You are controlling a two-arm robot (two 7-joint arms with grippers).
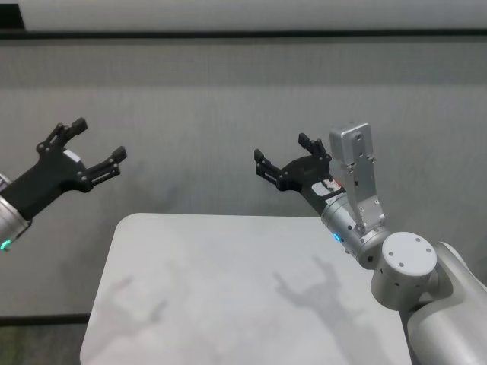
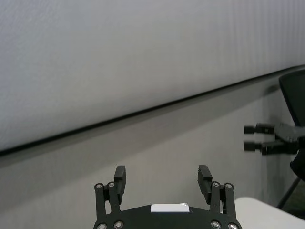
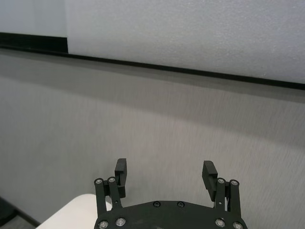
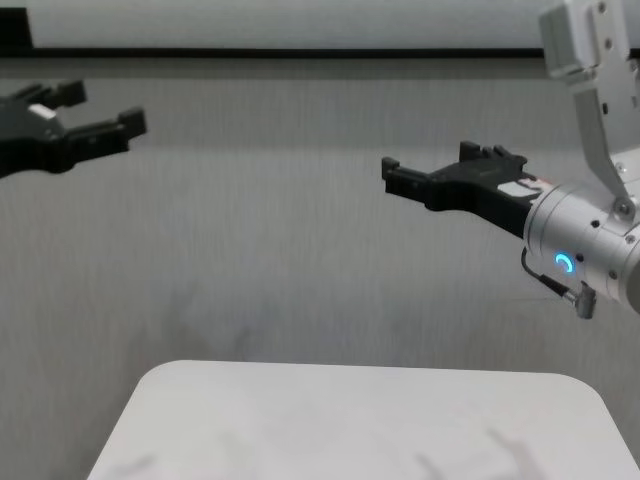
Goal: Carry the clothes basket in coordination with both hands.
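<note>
The clothes basket is out of view in every picture. My left gripper [image 1: 97, 141] is held up in the air, left of the table and beyond its far left corner, open with nothing between its fingers; its own wrist view [image 2: 162, 174] shows the same. On the right, my right gripper [image 1: 282, 150] hangs above the table's far edge, open and empty too, as its own wrist view [image 3: 165, 167] confirms. Both point away from me toward the wall. The chest view shows the left gripper [image 4: 100, 107] higher than the right gripper [image 4: 430, 160].
A white table with rounded corners [image 1: 228, 304] stands before me, seen lower in the chest view [image 4: 350, 420]. A grey wall with a black strip [image 1: 243, 34] rises behind it. Faint shadows of both grippers fall on the tabletop.
</note>
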